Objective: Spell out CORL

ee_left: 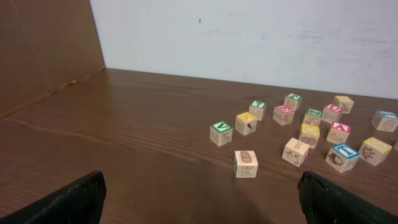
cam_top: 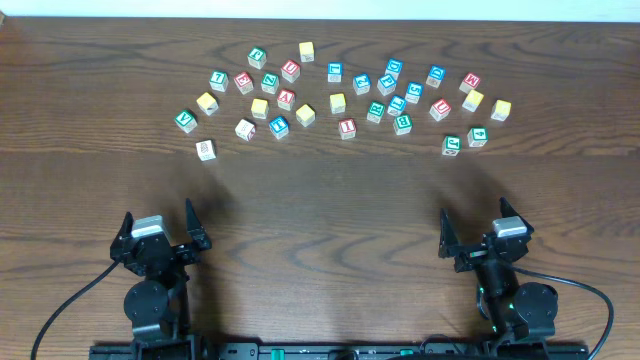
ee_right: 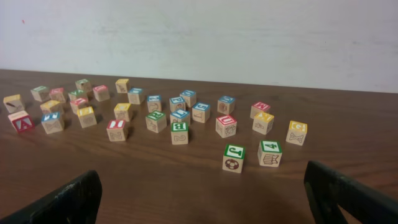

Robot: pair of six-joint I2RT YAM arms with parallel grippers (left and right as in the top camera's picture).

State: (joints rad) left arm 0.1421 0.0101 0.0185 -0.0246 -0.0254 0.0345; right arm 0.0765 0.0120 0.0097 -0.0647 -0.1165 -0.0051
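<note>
Many small wooden letter blocks (cam_top: 338, 102) lie scattered across the far half of the dark wooden table (cam_top: 320, 200). Nearest the left arm is a block showing K (ee_left: 245, 163), also seen from overhead (cam_top: 205, 150). Nearest the right arm are a green J block (ee_right: 234, 157) and a green 4 block (ee_right: 269, 153). My left gripper (cam_top: 160, 232) is open and empty at the near left. My right gripper (cam_top: 485, 232) is open and empty at the near right. Both are well short of the blocks. Most letters are too small to read.
A white wall (ee_left: 249, 37) runs behind the table's far edge. A brown panel (ee_left: 43, 50) stands at the table's left side in the left wrist view. Bare wood lies between the grippers and the blocks.
</note>
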